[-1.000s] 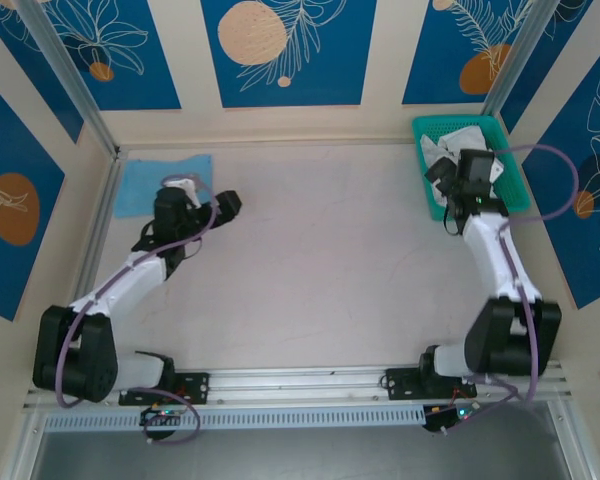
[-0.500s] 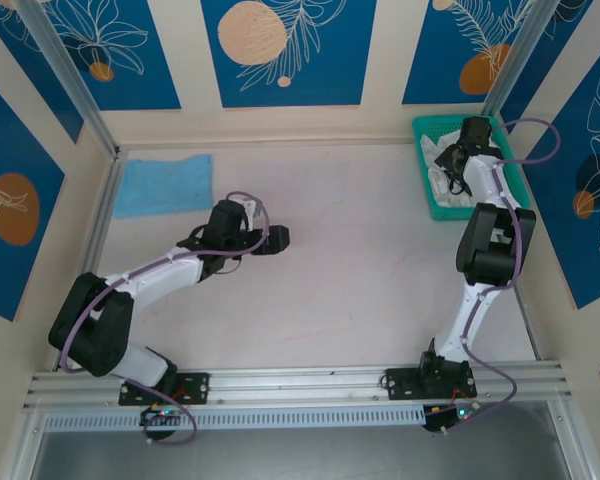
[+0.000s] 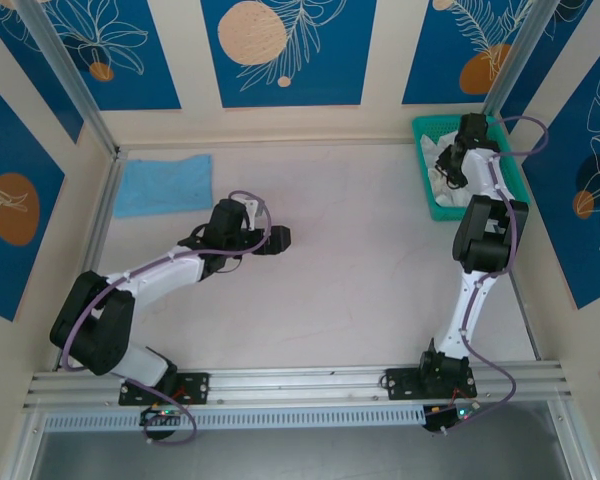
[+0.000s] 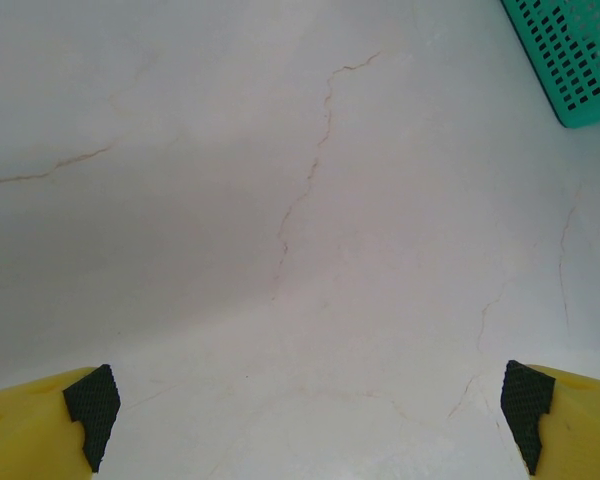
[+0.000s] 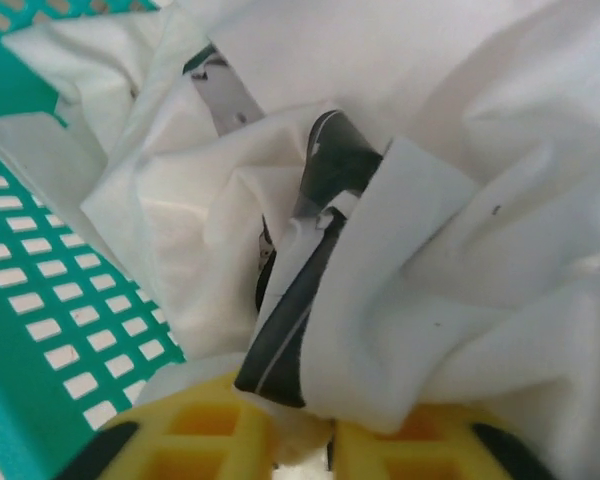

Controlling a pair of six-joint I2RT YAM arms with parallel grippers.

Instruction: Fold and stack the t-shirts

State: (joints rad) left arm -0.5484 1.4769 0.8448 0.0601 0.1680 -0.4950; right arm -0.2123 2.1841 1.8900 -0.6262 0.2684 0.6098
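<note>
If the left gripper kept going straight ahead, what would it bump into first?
Likely the bare table; the left gripper aims across it, the green basket off to one side. Depth unclear.

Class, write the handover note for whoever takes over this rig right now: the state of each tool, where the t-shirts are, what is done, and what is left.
Left tool: open, empty, over the bare middle-left of the table.
Right tool: down in the green basket at the far right, shut on a fold of the white t-shirt.
White t-shirt: crumpled in the basket, not lifted out.
Light-blue t-shirt: lying flat as a neat rectangle at the far-left corner, apparently folded.
Done: the blue one, by the look of it.
Left: pull the white one out, spread it, fold it, then stack the two.
</note>
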